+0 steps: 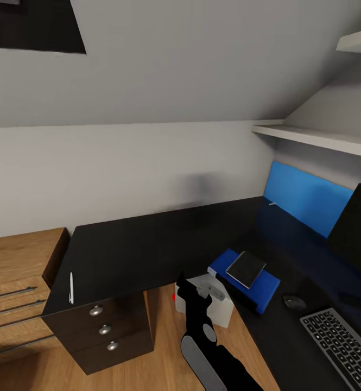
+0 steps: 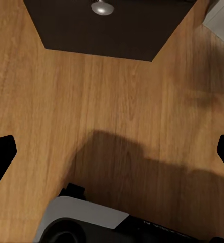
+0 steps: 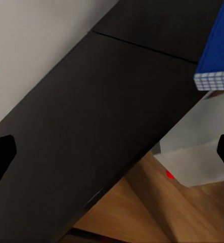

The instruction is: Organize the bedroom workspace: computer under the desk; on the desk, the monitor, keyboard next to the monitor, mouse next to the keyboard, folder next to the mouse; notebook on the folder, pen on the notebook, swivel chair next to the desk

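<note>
The black desk (image 1: 147, 244) bears a white pen (image 1: 70, 288) at its left end. Farther right a blue folder (image 1: 259, 290) lies flat with the dark notebook (image 1: 246, 269) on it, then the mouse (image 1: 294, 302), the keyboard (image 1: 340, 342) and the monitor (image 1: 356, 231). Under the desk stands the grey computer (image 1: 221, 307) with its red light. My right gripper (image 1: 191, 288) hangs open in front of the desk's inner edge, empty; its wrist view shows the gripper (image 3: 112, 157), the desk top (image 3: 91, 116), a folder corner (image 3: 218, 55) and the computer (image 3: 203, 152). My left gripper (image 2: 112, 157) is open over the floor.
A dark three-drawer unit (image 1: 104, 328) stands under the desk's left end, its knob (image 2: 101, 7) in the left wrist view. A light wooden cabinet (image 1: 12, 293) stands at the left. A blue wall panel (image 1: 305, 198) and shelves (image 1: 316, 138) are at the right.
</note>
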Robot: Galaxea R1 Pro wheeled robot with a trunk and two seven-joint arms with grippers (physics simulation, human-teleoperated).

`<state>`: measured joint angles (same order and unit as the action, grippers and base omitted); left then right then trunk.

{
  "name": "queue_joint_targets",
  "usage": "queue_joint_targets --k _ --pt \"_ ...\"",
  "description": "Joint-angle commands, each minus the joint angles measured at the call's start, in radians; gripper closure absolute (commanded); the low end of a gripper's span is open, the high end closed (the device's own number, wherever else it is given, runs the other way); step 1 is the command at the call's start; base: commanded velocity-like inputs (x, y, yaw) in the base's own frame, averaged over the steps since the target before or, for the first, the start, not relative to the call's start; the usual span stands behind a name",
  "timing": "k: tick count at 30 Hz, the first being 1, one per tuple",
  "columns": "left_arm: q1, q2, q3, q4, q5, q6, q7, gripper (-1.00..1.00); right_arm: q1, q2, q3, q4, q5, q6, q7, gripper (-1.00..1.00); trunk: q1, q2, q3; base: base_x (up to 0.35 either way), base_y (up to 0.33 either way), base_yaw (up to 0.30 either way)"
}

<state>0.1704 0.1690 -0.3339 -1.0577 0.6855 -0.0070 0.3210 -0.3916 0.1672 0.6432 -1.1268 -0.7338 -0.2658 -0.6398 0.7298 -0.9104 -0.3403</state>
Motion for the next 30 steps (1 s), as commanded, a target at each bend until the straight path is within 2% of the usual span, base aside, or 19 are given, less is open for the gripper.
queue_joint_targets --k 1,11,14,20,27,30 --pt "0.0 0.001 -0.004 -0.002 0.008 -0.001 0.007 -1.0 -0.001 0.0 0.002 -0.002 -0.008 -0.007 -0.004 -1.0 -0.004 0.006 0.002 0.0 0.0 0.0" --pt "0.0 0.001 -0.004 -0.002 0.008 -0.001 0.009 -1.0 -0.001 0.006 0.01 -0.005 -0.008 -0.009 -0.003 -1.0 -0.042 0.076 0.034 0.0 0.0 0.0" --pt "0.0 0.001 -0.004 -0.002 0.009 -0.001 0.009 -1.0 -0.001 0.007 0.011 0.002 -0.008 -0.01 0.063 -1.0 -0.046 0.083 0.037 0.0 0.0 0.028" --pt "0.0 0.001 -0.004 -0.002 0.009 -0.001 0.009 -1.0 -0.001 0.007 0.006 0.019 -0.006 -0.045 0.108 -1.0 -0.046 0.083 0.037 0.0 0.0 0.167" --pt "0.0 0.001 -0.004 -0.002 0.009 -0.001 0.009 -1.0 -0.002 0.007 -0.001 0.112 -0.004 -0.246 0.124 -1.0 -0.046 0.083 0.037 0.0 0.0 0.256" --pt "0.0 0.001 -0.004 -0.001 0.009 -0.001 0.009 -1.0 -0.006 0.007 -0.001 0.199 -0.004 -0.377 0.127 -1.0 -0.046 0.083 0.037 0.0 0.0 0.278"
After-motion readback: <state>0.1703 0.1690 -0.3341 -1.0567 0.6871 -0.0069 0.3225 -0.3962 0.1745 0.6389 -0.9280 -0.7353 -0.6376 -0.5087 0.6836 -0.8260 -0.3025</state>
